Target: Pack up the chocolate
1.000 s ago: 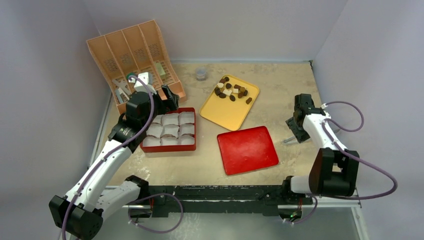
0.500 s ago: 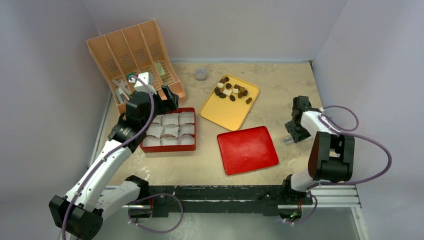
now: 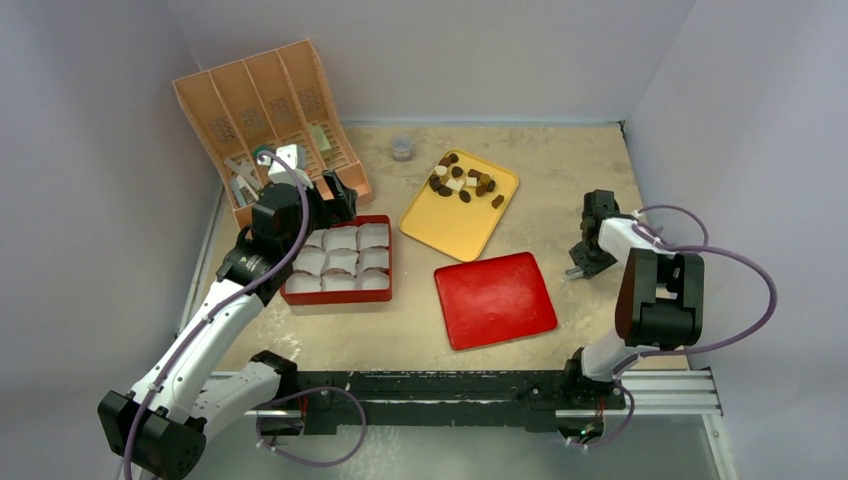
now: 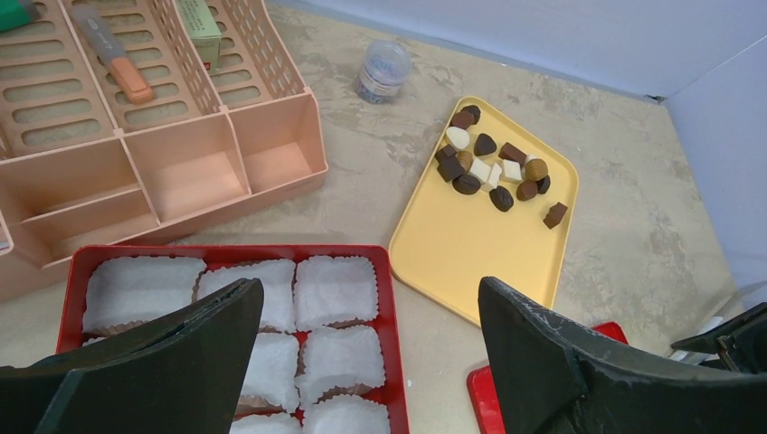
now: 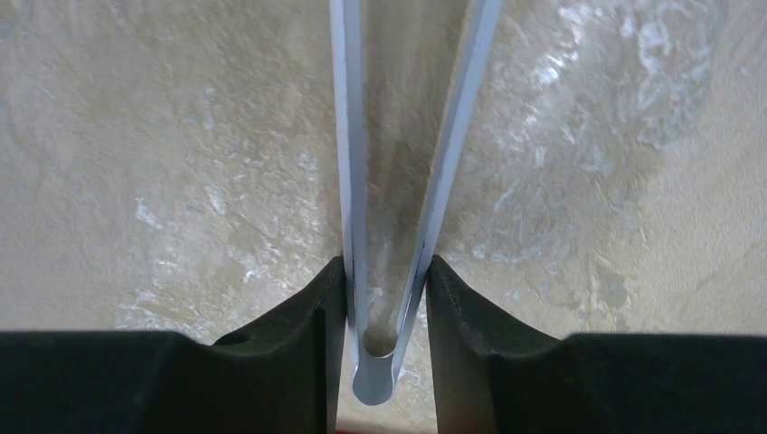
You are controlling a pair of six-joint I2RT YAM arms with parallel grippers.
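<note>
The chocolate (image 3: 462,180) (image 4: 493,168), a cluster of dark, tan and white pieces, lies at the far end of a yellow tray (image 3: 452,228) (image 4: 466,249). A red box (image 3: 337,297) (image 4: 391,298) holds several white paper cups, all without chocolate. My left gripper (image 3: 338,193) (image 4: 369,282) hovers open above the box's far edge, nothing between its fingers. At the right, my right gripper (image 3: 582,266) (image 5: 387,262) points down at the table. Its pads press both arms of silver tongs (image 5: 349,136) near their joined end.
A red lid (image 3: 495,298) lies flat at centre front, just left of the right gripper. A peach slotted organizer (image 3: 262,112) (image 4: 181,163) with small tools stands at the back left. A small clear jar (image 3: 402,148) (image 4: 384,70) sits near the back wall.
My right arm has drawn in towards the red lid and lowered, and its jaws have narrowed onto the tongs. The left arm has stayed put.
</note>
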